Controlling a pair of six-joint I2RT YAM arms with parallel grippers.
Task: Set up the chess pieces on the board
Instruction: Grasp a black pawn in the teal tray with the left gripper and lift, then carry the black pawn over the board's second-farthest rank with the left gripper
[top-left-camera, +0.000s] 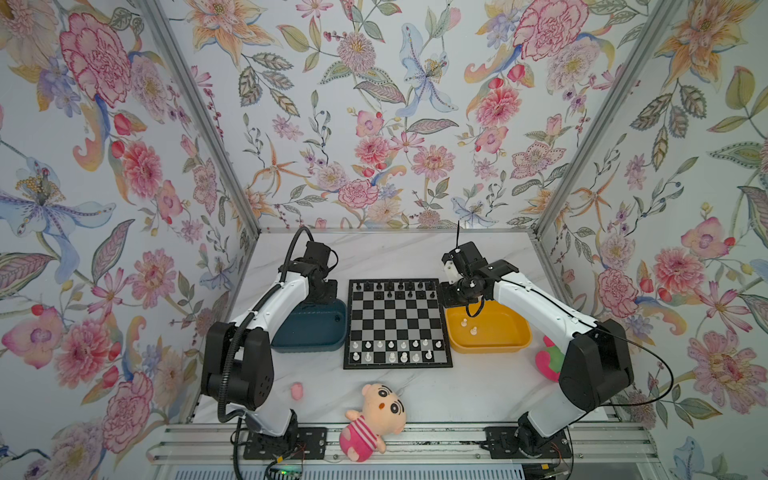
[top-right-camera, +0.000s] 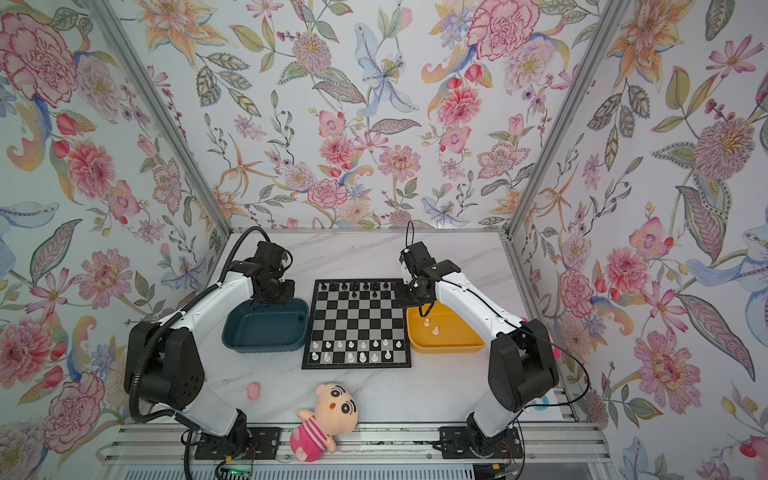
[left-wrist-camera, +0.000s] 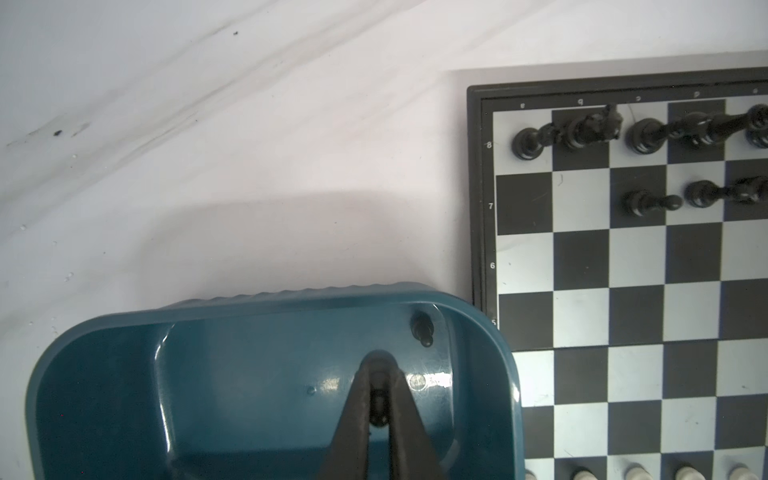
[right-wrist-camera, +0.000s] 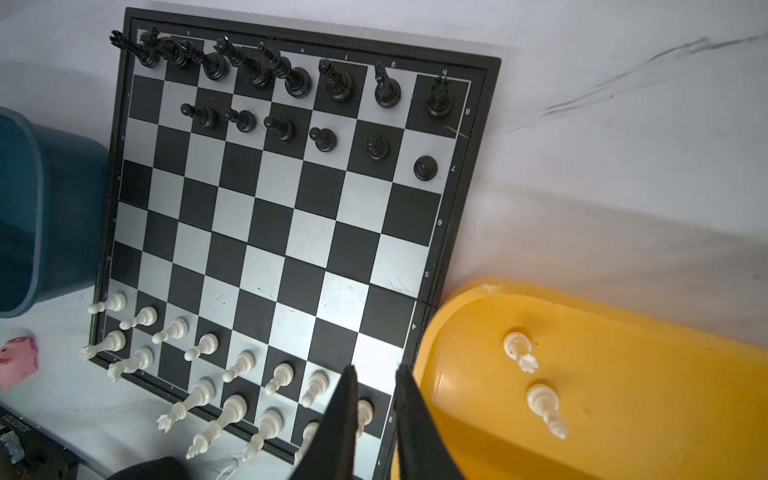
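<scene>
We see left end effector (left-wrist-camera: 378, 374) clamped on a black piece (left-wrist-camera: 378, 405) over the blue tray (left-wrist-camera: 124, 332) | black pawn (left-wrist-camera: 422, 328) just past its tips, board (left-wrist-camera: 482, 208) beside | right end effector (right-wrist-camera: 375, 370) parted, empty; white pawn (right-wrist-camera: 365, 409) on the board under its gap, two white pieces (right-wrist-camera: 519, 349) in the yellow tray (right-wrist-camera: 623, 332) beside

Bright, even light casts soft shadows (top views bow at edges); wrist foregrounds blur.

Board (top-left-camera: 397, 320) between left tray (top-left-camera: 309, 330) and right tray (top-left-camera: 500, 334), doll (top-left-camera: 370, 419) in front.
</scene>
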